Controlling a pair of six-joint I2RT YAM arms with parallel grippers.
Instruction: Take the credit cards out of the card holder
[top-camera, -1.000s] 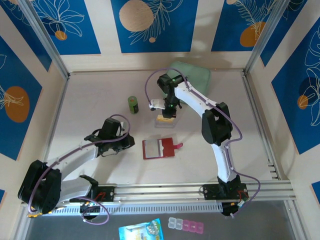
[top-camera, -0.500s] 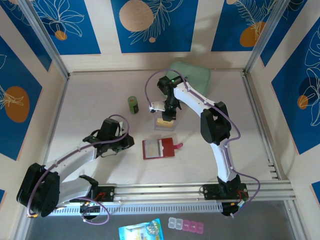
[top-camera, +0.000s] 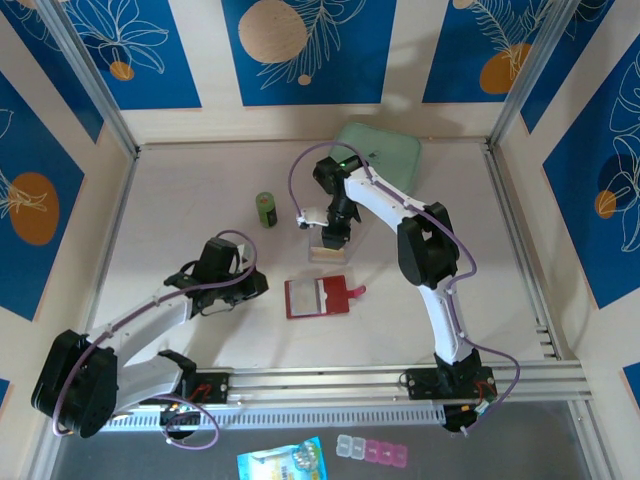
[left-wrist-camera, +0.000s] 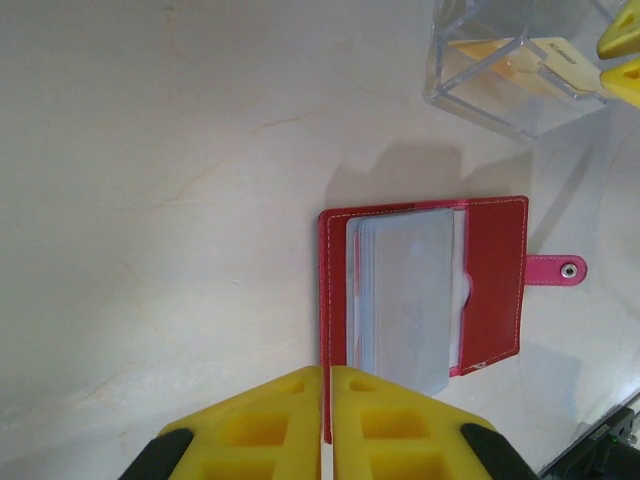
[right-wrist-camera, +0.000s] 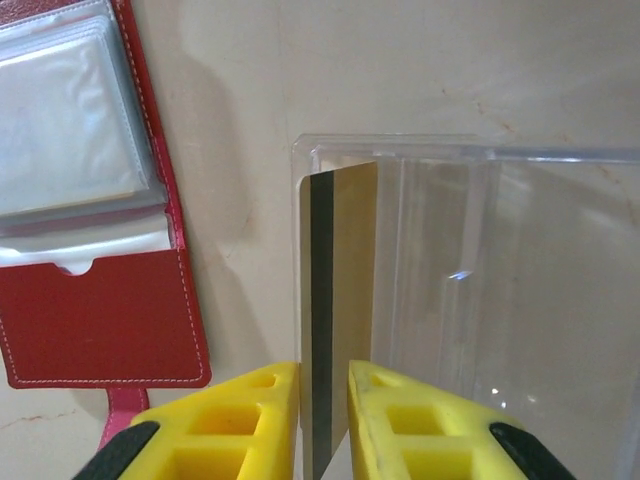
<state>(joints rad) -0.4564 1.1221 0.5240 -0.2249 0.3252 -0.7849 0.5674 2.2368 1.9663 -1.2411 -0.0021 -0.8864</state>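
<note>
My left gripper (left-wrist-camera: 327, 420) is nearly shut and empty above the pale desk (top-camera: 190, 190), which is walled by blue leaf-print panels (top-camera: 350, 70). The red card holder (left-wrist-camera: 495, 290) lies open mid-desk. My right gripper (right-wrist-camera: 325, 420) sits narrowly around a credit card (right-wrist-camera: 345, 250) standing upright in the clear box (right-wrist-camera: 500, 300); I cannot tell if it grips.
</note>
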